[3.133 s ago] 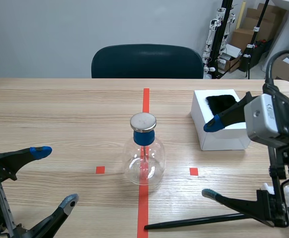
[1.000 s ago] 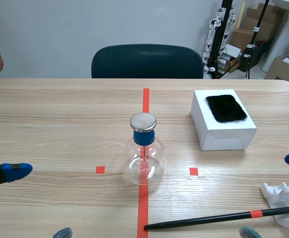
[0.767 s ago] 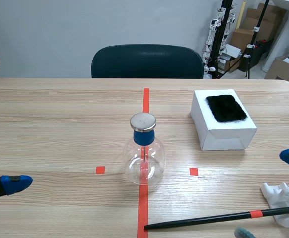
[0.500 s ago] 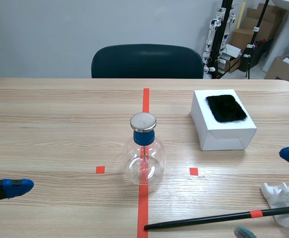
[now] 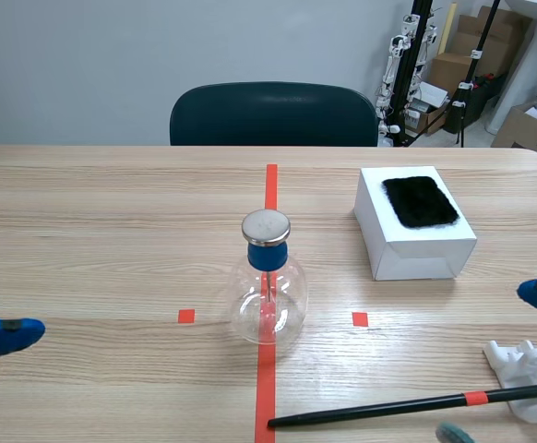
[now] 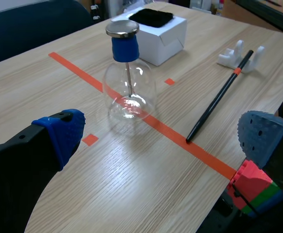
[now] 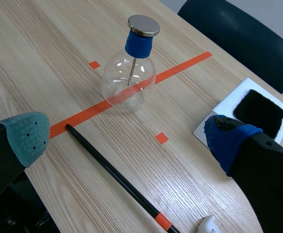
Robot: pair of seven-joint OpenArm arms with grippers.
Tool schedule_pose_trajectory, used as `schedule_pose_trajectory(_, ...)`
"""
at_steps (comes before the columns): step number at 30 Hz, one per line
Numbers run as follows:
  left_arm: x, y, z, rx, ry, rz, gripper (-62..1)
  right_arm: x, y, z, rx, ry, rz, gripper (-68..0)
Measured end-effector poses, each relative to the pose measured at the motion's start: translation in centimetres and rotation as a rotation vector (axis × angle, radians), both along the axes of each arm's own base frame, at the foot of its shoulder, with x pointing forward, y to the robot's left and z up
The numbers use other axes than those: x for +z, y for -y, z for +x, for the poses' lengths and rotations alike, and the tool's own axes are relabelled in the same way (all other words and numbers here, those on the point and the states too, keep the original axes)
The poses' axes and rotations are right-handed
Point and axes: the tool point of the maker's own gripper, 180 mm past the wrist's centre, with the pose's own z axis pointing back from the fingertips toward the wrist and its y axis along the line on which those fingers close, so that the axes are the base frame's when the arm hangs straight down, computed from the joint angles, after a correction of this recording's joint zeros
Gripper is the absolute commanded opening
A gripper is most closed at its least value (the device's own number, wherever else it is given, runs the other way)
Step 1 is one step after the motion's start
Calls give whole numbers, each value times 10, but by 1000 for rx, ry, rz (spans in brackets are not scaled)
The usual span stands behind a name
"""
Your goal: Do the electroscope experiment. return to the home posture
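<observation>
Standing upright on the red tape line [image 5: 271, 185] near the middle of the surface [image 5: 112, 212], the glass flask [image 5: 270, 300] is closed by a blue stopper [image 5: 268, 255] topped with a flat metal disc [image 5: 266, 226]. A thin wire [image 7: 131, 73] hangs from the stopper into the bulb.

Left pincer [image 6: 163, 136]: fingers spread wide, holding nothing, low at the near left edge of the surface. The flask lies ahead of it and well apart.

Right pincer [image 7: 128, 138]: fingers likewise spread wide, holding nothing, at the near right edge, well apart from the flask.

A black rod [image 5: 388, 410] lies on the surface on the robot's side of the flask. One end is at the tape line and the other rests in a white holder [image 5: 519, 363]. An orange band [image 5: 474, 398] marks the rod close to the holder.

A white box [image 5: 414, 247] sits to the right of the flask, apart from it, with a black fur pad [image 5: 420, 201] on its top. A dark chair [image 5: 273, 113] stands behind the far edge.
</observation>
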Motion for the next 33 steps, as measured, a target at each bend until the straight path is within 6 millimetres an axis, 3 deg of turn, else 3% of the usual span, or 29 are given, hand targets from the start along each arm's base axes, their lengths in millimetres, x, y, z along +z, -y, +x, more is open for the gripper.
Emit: schedule_pose_trajectory(33, -5, 2, 3, 76, 24, 25, 14, 1, 0, 1, -4, 2, 6, 4)
